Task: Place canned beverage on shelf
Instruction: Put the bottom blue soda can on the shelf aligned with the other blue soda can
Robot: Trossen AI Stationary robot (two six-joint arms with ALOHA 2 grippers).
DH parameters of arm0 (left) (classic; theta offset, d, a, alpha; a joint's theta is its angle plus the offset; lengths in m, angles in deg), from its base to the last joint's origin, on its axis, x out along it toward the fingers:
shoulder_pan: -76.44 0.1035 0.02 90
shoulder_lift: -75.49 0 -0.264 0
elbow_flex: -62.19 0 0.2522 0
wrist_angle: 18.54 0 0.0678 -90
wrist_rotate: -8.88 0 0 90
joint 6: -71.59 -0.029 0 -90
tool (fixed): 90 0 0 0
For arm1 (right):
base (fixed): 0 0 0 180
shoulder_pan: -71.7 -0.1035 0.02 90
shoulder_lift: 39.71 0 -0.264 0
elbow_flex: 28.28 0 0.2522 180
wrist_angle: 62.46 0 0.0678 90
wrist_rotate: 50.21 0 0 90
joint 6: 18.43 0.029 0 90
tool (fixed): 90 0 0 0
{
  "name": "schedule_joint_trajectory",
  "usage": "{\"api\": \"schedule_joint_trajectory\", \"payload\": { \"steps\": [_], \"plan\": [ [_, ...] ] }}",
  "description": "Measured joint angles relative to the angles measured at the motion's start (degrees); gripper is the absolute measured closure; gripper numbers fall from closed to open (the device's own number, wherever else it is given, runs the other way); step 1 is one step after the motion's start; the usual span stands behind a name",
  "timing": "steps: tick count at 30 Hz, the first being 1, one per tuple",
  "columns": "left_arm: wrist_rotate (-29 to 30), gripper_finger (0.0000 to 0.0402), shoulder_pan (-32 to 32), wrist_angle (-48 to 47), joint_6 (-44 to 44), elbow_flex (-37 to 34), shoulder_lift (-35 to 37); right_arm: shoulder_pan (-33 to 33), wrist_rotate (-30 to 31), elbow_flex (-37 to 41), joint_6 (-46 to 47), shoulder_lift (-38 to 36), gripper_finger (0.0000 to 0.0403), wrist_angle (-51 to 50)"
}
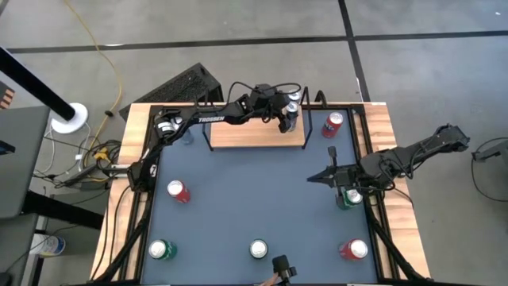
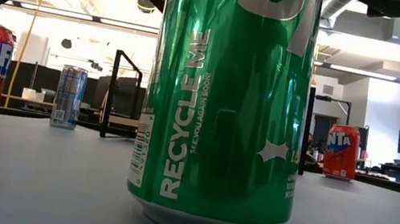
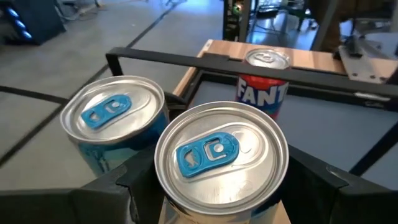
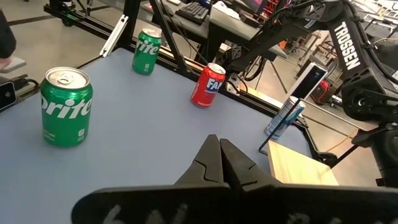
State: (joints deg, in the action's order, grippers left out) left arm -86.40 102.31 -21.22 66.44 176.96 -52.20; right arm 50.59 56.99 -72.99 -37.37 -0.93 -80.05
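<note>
The left gripper (image 1: 290,117) reaches over the right end of the small rectangular light-wood shelf with thin black wire frames at its ends (image 1: 238,135), which lies at the far edge of the dark blue-grey tabletop (image 1: 254,199). Its fingers are clamped on a silver-topped beverage can with a blue pull tab (image 3: 221,155), one dark finger at each side of the can's body in the left wrist view. The can is upright over the shelf's right end; whether its base rests on the wood cannot be told. Touching or just beside it stands a second silver-and-blue can (image 3: 112,121), upright too (its tab is the same blue). Beyond the shelf's black frame stands a red Fanta can (image 3: 264,84), on the tabletop to the right of the shelf.

The right gripper (image 1: 321,178) waits over the right half of the tabletop, its two dark fingers (image 4: 214,163) pressed together with nothing between them. A green can (image 1: 349,199) stands just beside that arm in the high view.

Other cans stand well apart across the tabletop: a red one (image 1: 178,191) at the left, a green one (image 1: 161,250) at the near left corner, a green Sprite can (image 1: 259,249) at the middle of the near edge, filling the low view, and a red one (image 1: 355,250) at the near right corner.
</note>
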Motion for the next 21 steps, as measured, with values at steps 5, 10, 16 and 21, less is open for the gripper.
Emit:
{"api": "schedule_joint_trajectory", "payload": {
  "steps": [5, 10, 16, 21],
  "plan": [
    [-2.4, 0.0161, -0.1, 1.0, 0.5, -0.1, 0.0, 0.0, 0.0, 0.0, 0.0, 0.0, 0.0403, 0.0],
    [-2.3, 0.0161, -0.9, 0.8, -1.4, -0.1, 0.0, 0.0, 0.0, 0.0, 0.0, 0.0, 0.0403, 0.0],
    [-1.9, 0.0161, -1.5, 0.9, -2.8, -0.1, 0.0, 0.0, 0.0, 0.0, 0.0, 0.0, 0.0403, 0.0],
    [-1.4, 0.0161, -1.5, 3.7, -3.0, 0.0, -1.8, 0.0, 0.0, 0.0, 0.0, 0.0, 0.0403, 0.0]
  ]
}}
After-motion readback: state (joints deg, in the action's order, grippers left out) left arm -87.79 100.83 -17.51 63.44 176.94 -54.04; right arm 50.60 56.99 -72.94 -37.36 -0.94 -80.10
